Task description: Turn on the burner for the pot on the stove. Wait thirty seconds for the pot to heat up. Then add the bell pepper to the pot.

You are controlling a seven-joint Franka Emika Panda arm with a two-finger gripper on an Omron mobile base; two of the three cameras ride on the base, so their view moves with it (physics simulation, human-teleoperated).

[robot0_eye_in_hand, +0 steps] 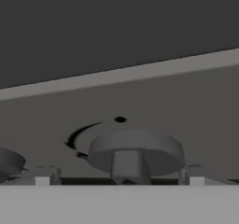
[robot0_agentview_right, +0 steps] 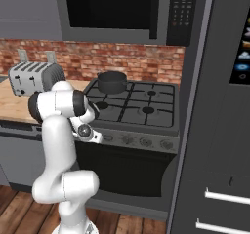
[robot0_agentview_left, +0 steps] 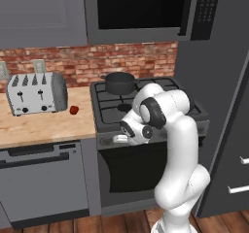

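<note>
Here your gripper (robot0_eye_in_hand: 119, 181) stands spread wide around a stove (robot0_agentview_left: 146, 110) knob (robot0_eye_in_hand: 135, 154), rigid and smooth, probably best pinched across its raised rib, while the pot (robot0_agentview_left: 120, 83) sits on the stove's back-left burner and the bell pepper (robot0_agentview_left: 74, 109) lies left of the stove.

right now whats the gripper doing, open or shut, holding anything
Gripper: open, holding nothing, its fingertips standing either side of a stove knob on the front panel.
</note>
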